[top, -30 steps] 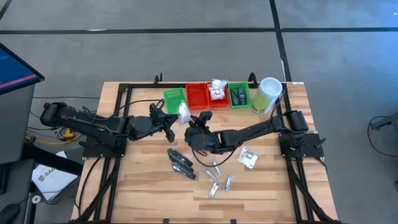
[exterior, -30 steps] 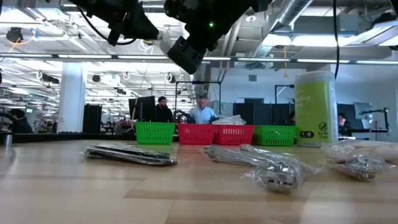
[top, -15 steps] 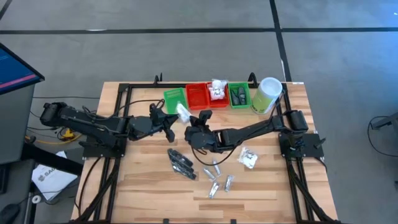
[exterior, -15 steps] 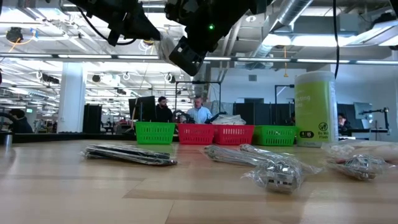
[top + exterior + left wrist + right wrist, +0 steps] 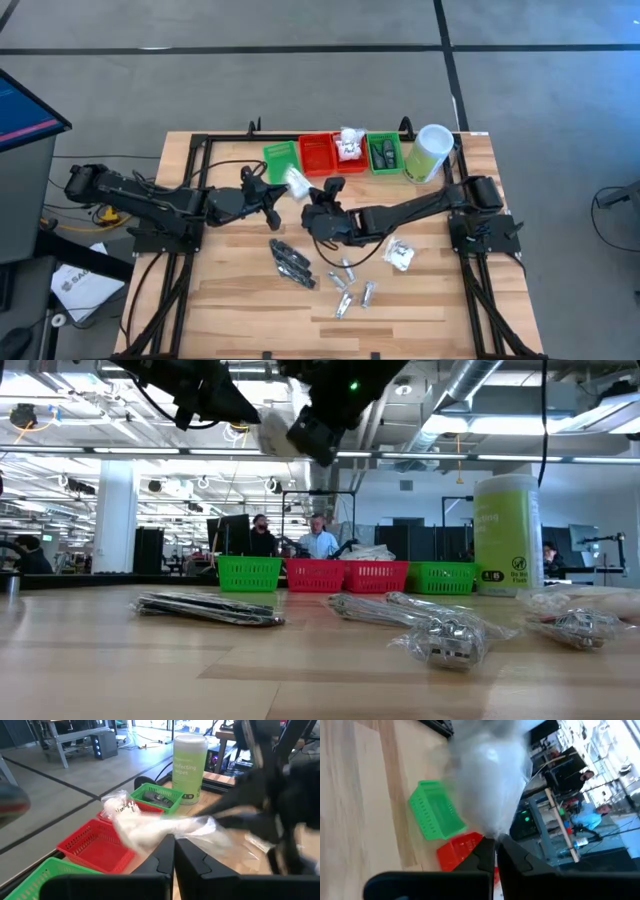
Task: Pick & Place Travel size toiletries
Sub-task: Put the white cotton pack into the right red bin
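Wooden slatted tabletop [image 5: 230,290] carries loose items at its near side: clear-wrapped silver tubes [image 5: 345,290] and a bundle of black narrow pieces [image 5: 291,262], with a wrapped white packet [image 5: 400,254] to their right. Mid-table, both arms meet above the surface. The left gripper [image 5: 278,193] and the right gripper [image 5: 318,196] each have their fingers closed on opposite ends of one white soft packet in clear film [image 5: 296,180], held in the air between them. At the far edge stand a green plastic basket [image 5: 280,157], two red plastic baskets [image 5: 319,153], a second green basket [image 5: 385,153] and a tall pale green wipes canister with white cap [image 5: 429,152].
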